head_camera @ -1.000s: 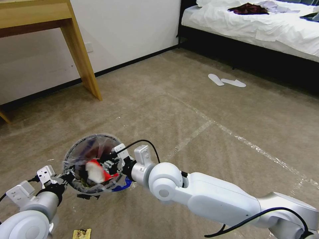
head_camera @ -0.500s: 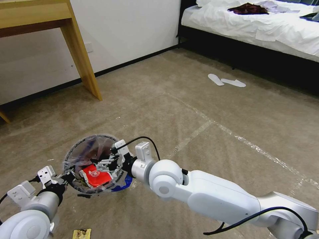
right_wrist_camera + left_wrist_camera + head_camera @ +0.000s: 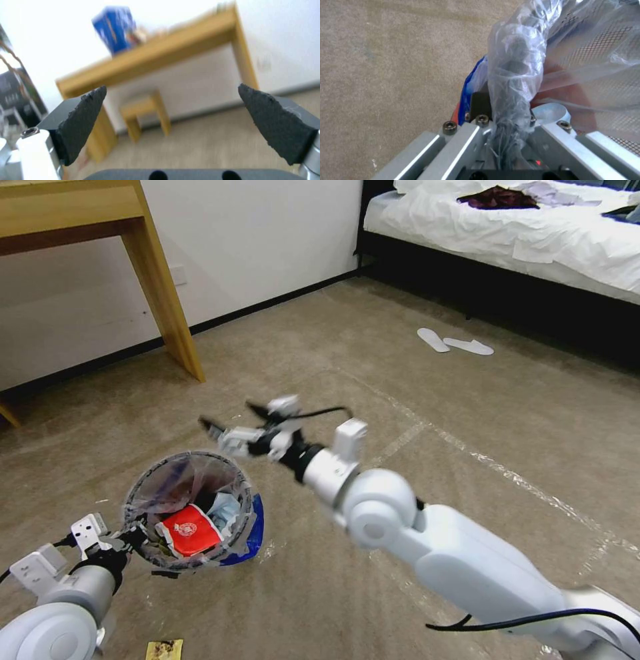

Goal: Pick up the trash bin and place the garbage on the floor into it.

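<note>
The trash bin [image 3: 248,520], lined with crinkled clear plastic and with a blue patch on its side, is held off the floor [image 3: 373,400] at the lower left. My left gripper [image 3: 135,534] is shut on its near rim. In the left wrist view the plastic-wrapped rim [image 3: 515,75] is clamped by the left gripper [image 3: 506,111]. Garbage lies inside: a red-white crushed carton [image 3: 190,531] and a blue mask [image 3: 225,507]. A yellow wrapper [image 3: 164,649] lies on the carpet below. My right gripper [image 3: 230,417] hovers open and empty above the bin's far side, its pads [image 3: 83,120] wide apart.
A wooden table [image 3: 163,293] stands at the back left, with a blue box [image 3: 115,28] on it and a low stool [image 3: 146,112] beneath. A bed [image 3: 533,240] fills the back right, two white slippers [image 3: 455,343] before it. Tape strips [image 3: 400,437] cross the carpet.
The right gripper let go of the red-white carton inside the bin, then rose up and away past the bin's far rim. The carton now lies in the bin. The left gripper keeps its hold.
</note>
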